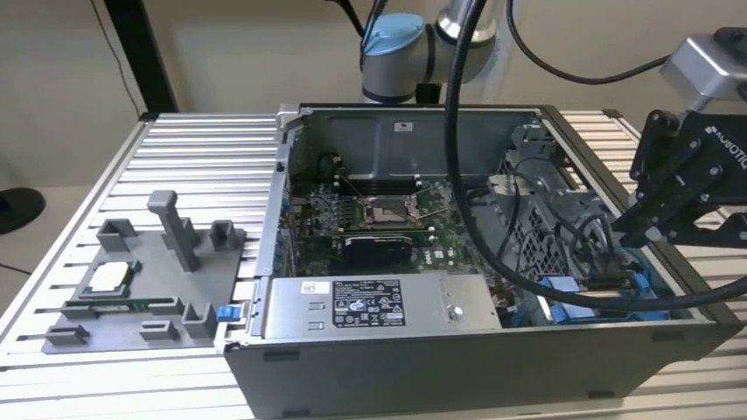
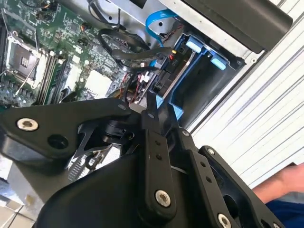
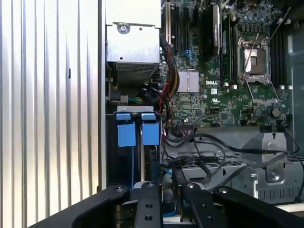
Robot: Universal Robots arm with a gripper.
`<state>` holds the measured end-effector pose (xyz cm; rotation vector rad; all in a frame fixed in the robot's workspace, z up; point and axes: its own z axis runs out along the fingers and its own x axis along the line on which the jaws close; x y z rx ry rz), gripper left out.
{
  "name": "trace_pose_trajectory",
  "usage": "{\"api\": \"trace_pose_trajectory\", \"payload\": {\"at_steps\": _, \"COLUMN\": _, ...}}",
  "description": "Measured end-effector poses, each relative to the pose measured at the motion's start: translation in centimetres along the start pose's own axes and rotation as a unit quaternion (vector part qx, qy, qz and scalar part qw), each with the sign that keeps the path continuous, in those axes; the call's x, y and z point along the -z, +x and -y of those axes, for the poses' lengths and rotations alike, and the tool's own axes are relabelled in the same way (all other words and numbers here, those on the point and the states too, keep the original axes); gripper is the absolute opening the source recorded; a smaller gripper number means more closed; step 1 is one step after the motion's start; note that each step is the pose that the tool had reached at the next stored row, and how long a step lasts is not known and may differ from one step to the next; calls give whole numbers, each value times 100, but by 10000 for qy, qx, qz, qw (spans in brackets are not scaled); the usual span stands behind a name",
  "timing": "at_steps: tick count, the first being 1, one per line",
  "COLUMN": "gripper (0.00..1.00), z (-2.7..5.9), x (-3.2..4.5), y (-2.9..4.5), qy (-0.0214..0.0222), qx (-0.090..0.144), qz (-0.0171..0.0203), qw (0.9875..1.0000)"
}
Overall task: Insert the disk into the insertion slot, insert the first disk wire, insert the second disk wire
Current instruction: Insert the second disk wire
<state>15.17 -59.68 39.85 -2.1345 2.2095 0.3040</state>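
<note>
The disk sits in its bright blue carrier inside the insertion slot, at the case corner on the exterior view's right. Its blue end tabs show in both wrist views. My black gripper hovers just above the disk, over a dark wire connector lying on the blue frame. In both wrist views the gripper points down at a bundle of black wires beside the disk.
A grey labelled power-supply box lies along the case's near side. The green motherboard fills the middle. A grey fixture stands on the slatted table at the exterior view's left. A person's arm is close by.
</note>
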Motion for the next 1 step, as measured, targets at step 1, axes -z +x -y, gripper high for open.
{"api": "trace_pose_trajectory", "payload": {"at_steps": 1, "gripper": 100, "z": 0, "x": 1, "y": 0, "qy": 0, "qx": 0, "qz": 0, "qw": 10000}}
